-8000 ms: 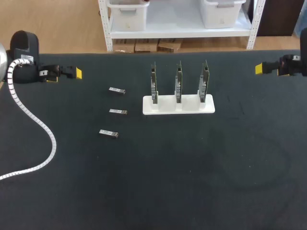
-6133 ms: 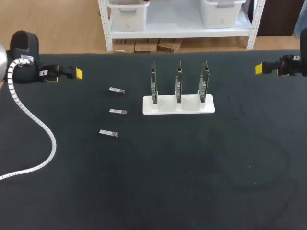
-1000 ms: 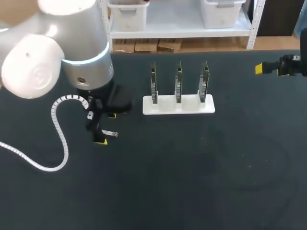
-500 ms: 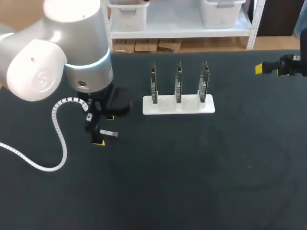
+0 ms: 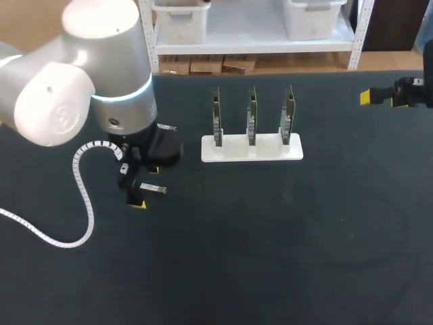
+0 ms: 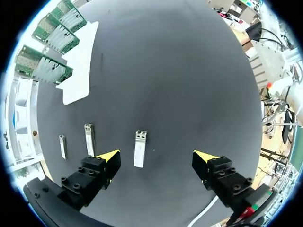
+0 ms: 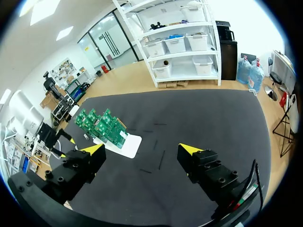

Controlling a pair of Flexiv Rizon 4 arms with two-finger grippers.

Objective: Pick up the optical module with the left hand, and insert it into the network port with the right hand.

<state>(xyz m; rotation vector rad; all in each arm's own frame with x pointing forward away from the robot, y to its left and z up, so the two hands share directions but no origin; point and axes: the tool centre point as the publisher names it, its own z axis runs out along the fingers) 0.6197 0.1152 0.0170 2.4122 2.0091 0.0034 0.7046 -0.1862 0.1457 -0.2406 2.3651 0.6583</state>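
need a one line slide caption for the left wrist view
Left gripper, fingers open around an optical module on the black table, white card stand ahead.

Left gripper (image 6: 156,156): black fingers, bright yellow tips; the optical module (image 6: 139,149) between them is silver-grey, like two more modules (image 6: 88,139) beside one finger; table (image 6: 189,85) matte black; ahead, a white stand (image 6: 78,71) bears green boards (image 6: 52,35); right gripper (image 7: 142,150) likewise black, yellow-tipped.
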